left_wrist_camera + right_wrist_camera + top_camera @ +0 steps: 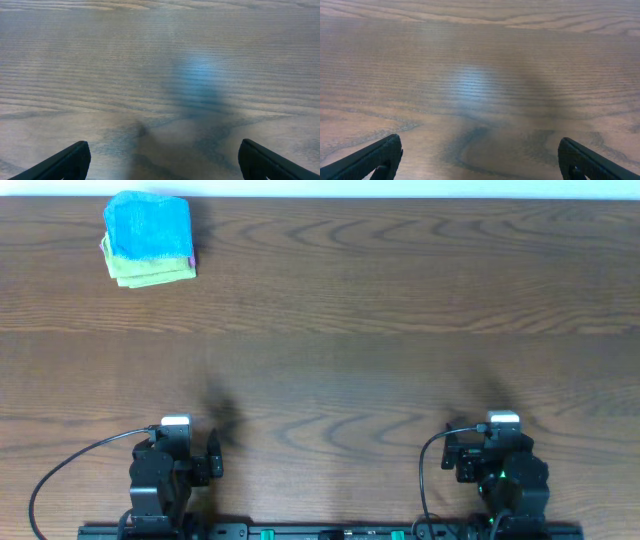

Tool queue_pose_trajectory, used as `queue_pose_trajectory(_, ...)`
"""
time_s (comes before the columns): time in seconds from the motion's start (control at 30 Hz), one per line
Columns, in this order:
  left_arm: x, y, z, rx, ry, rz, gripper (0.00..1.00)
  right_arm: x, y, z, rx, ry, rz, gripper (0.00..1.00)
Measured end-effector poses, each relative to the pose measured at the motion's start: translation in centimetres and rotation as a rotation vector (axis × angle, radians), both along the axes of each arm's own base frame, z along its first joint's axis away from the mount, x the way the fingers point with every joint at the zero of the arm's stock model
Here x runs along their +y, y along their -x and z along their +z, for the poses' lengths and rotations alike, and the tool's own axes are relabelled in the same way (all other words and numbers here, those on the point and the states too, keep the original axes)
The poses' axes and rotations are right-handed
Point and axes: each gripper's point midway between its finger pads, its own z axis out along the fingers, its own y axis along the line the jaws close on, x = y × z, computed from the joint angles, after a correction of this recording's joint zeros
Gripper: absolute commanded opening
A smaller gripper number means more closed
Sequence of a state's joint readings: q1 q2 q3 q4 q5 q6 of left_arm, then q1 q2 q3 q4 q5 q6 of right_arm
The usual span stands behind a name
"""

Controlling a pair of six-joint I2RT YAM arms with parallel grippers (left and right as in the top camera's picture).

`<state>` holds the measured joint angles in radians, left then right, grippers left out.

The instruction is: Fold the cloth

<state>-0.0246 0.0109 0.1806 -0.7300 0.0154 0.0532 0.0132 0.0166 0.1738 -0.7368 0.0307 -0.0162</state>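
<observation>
Dark wood table (350, 330) fills our view, the cloth (148, 225) folded atop a green cloth (150, 275) in its far left corner, well apart from our left gripper (165, 157) and right gripper (480, 157), fingers spread wide.

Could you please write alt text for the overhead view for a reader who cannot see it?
A small sky-blue cloth lies on a lime-green cloth at the far left corner of a brown wooden table. The left arm and right arm rest at the near edge, well away from both cloths.
</observation>
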Motion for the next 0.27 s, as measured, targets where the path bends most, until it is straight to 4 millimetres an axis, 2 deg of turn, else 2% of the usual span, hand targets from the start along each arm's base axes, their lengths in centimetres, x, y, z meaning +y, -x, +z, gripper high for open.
queue_pose_trajectory(0.27,0.0,0.0,0.0,0.0,0.0,0.0,0.95,0.01,-0.01,0.01,0.0,-0.001,0.0,0.99)
